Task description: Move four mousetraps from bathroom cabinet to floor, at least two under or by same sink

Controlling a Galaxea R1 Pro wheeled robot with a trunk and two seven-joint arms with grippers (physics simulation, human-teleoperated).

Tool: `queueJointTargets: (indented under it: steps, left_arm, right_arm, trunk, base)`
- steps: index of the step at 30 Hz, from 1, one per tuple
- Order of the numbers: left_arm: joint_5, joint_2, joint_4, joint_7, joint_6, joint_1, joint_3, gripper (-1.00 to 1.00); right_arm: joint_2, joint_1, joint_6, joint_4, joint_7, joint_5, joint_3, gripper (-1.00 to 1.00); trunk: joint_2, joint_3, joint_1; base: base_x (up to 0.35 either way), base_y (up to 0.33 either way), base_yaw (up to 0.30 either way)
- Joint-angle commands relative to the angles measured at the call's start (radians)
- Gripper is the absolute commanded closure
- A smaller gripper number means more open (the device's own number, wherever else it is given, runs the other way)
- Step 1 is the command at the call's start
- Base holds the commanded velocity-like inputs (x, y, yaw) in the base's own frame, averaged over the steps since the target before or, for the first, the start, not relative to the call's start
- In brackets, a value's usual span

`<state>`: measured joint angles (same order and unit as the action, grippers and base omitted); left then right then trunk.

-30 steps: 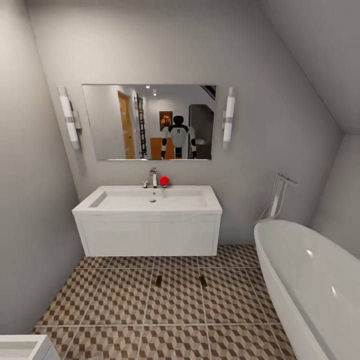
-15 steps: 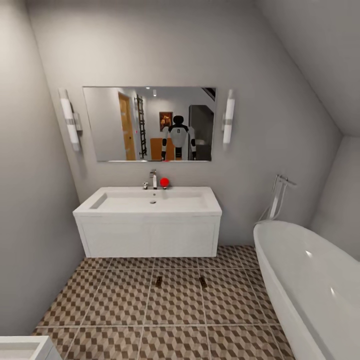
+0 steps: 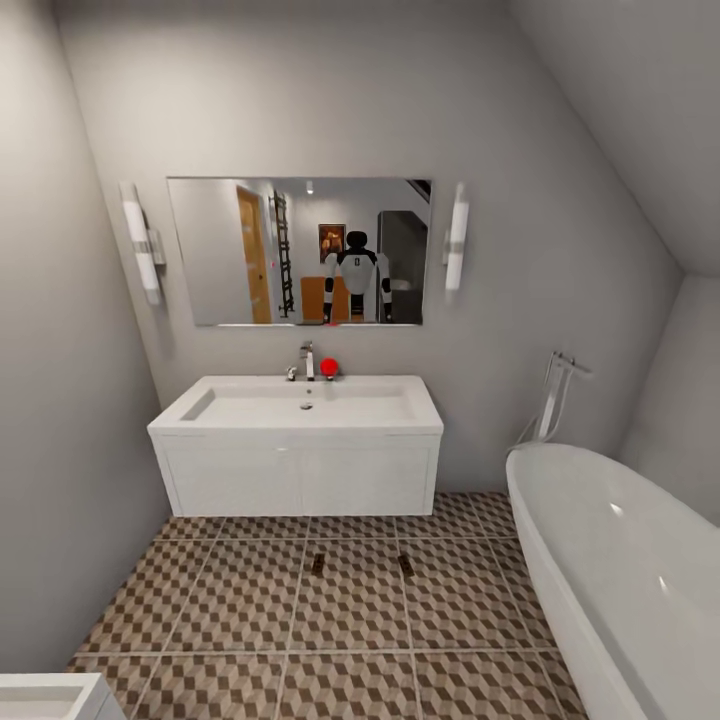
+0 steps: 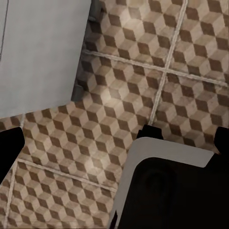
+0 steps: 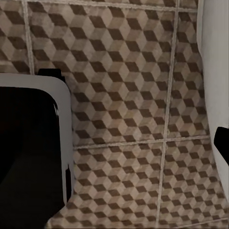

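at far left in the head view, a tall white wall lamp (image 3: 141,243) on the grey wall, and at the bottom corner the edge of a white unit (image 3: 50,694). next along, a wide mirror (image 3: 298,251) reflecting the white and black robot in front of something orange-brown. below it the sink (image 3: 298,404): wide white rectangular basin, chrome faucet (image 3: 305,360) at the back with a small red ball (image 3: 328,366) just beside it, set on a white two-door vanity hung off the wall. under and forward of the sink, the bathroom floor (image 3: 240,610): large square tiles with a brown, beige and grey cube print and pale grout lines. two mousetraps lying flat on it just in front of the vanity, tiny dark brown slivers, details too small to tell: left mousetrap (image 3: 317,563) and right mousetrap (image 3: 406,564), near each other but apart. further right a second lamp (image 3: 457,240), a chrome tub filler (image 3: 556,392), and the white oval bathtub (image 3: 620,570). in the wrist views, cube tiles below and dark finger tips at the frame edges; cannot tell whether the left or right gripper stands apart or together.
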<state>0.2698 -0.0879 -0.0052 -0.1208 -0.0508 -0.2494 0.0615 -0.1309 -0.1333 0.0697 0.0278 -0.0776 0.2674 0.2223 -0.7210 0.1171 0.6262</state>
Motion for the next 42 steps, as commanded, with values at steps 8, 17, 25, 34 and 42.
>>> queueJointTargets:
  steps: [8, 17, 25, 34, 42]
  left_arm:
    - [0.009, -0.002, 0.001, -0.002, -0.003, 0.030, 0.007, -1.00]
    - [0.010, -0.001, 0.001, -0.002, -0.003, 0.043, 0.006, -1.00]
    - [0.010, 0.000, 0.001, -0.003, -0.009, 0.055, 0.007, -1.00]
    - [0.009, 0.001, 0.001, -0.003, -0.010, 0.057, 0.007, -1.00]
    - [0.008, 0.003, 0.001, -0.003, -0.009, 0.058, 0.008, -1.00]
  right_arm:
    - [0.006, 0.036, 0.010, 0.003, 0.000, 0.012, 0.008, -1.00]
    - [0.009, 0.043, 0.004, 0.004, 0.010, 0.013, 0.008, -1.00]
    - [0.011, 0.044, 0.003, 0.004, 0.010, 0.013, 0.008, -1.00]
    - [0.012, 0.044, 0.003, 0.004, 0.010, 0.013, 0.007, -1.00]
    - [0.013, 0.044, 0.006, 0.004, 0.009, 0.013, 0.006, -1.00]
  trunk:
    - [0.055, -0.024, -0.031]
    - [0.104, -0.046, -0.057]
    - [0.104, -0.046, -0.057]
    - [0.104, -0.046, -0.057]
    - [0.104, -0.046, -0.057]
  base:
    - [0.000, 0.000, 0.000]
    - [0.000, 0.000, 0.000]
    - [0.000, 0.000, 0.018]
    - [0.000, 0.000, 0.204]
    - [0.000, 0.000, 0.266]
